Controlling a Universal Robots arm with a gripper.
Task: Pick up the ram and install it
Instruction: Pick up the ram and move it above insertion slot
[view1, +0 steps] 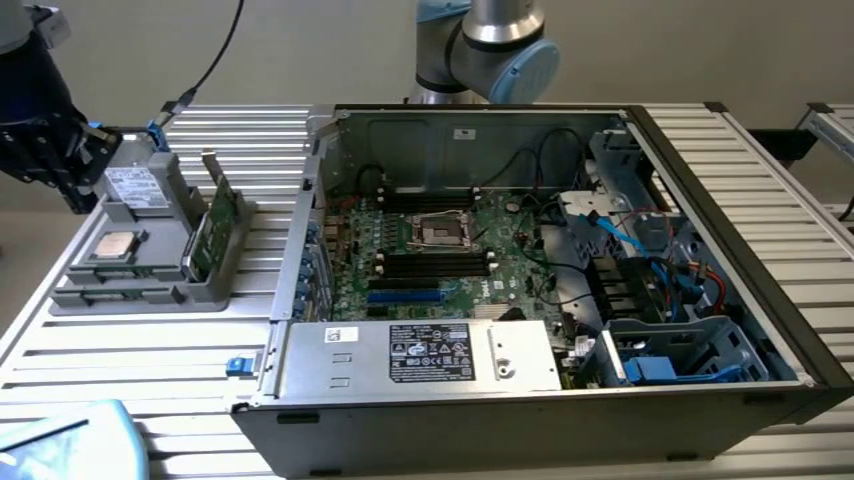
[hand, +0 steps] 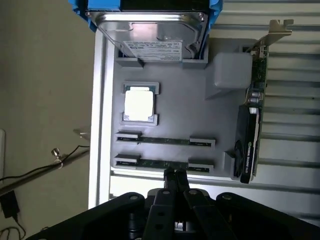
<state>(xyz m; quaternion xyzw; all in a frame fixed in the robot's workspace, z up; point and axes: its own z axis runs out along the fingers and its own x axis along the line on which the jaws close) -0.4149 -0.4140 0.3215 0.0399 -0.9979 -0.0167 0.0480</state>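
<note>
Two ram sticks stand on edge in the slots of a grey tray (hand: 175, 107): one ram stick (hand: 165, 141) beside the silver processor chip (hand: 138, 103), the other ram stick (hand: 150, 163) at the tray's rim. My gripper (hand: 175, 173) hovers above that outer stick with its fingers pressed together and nothing between them. In the exterior view the gripper (view1: 54, 165) hangs high over the near end of the tray (view1: 134, 300), at the exterior view's left. The open computer case (view1: 534, 250) shows its motherboard (view1: 441, 250) with black memory slots (view1: 427, 262) around the processor socket.
The tray also holds a hard drive (hand: 150, 30) in a blue frame and a wide green card with a metal bracket (hand: 252, 115) standing on edge. The case has a power supply (view1: 427, 355), cables (view1: 641, 250) and a drive cage. A loose cable lies off the table (hand: 40, 165).
</note>
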